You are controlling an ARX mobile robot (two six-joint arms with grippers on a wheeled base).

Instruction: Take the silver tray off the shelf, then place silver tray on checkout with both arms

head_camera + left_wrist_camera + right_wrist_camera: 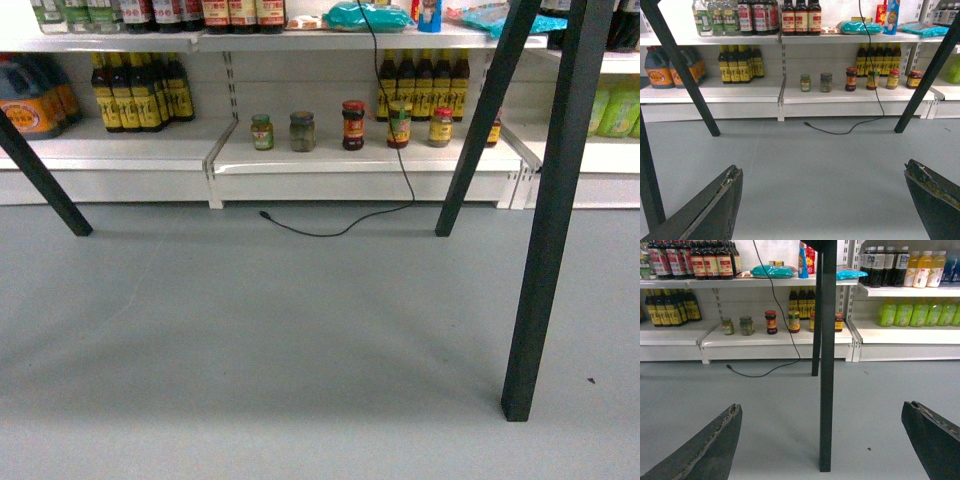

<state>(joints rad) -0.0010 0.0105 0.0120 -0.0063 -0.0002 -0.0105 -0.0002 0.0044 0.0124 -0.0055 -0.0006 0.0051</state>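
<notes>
The silver tray does not show in any of the three views, and the top of the bench is out of sight too; only its slanted dark legs (pixel 555 200) cross the pictures, standing on the grey floor (pixel 250 340). Behind them runs the white shelf (pixel 350 158), and its lower board carries a row of small jars: a green-lidded jar (pixel 262 132) with greenish contents, a jar of dull olive paste (pixel 302 131), a red-lidded jar (pixel 353 125) of dark sauce, and two more jars with yellow labels just beside it to the right. Farther back on the same board stand dark sauce bottles (pixel 140 92) with yellow labels, and at the far left large dark jugs with orange labels. The board above holds more bottles with red labels and a teal packet (pixel 365 16). A thin black cable (pixel 385 120) hangs down from above, past the jars, and its plug end lies loose on the floor in front of the shelf. In the left wrist view the left tool (pixel 824 200) is spread wide, its two worn black fingers (pixel 710 210) far apart at the lower corners with nothing but floor between them. The right tool (pixel 820 440) is likewise wide apart and holds nothing; one bench leg stands upright in the gap beyond its fingers (pixel 935 435).
</notes>
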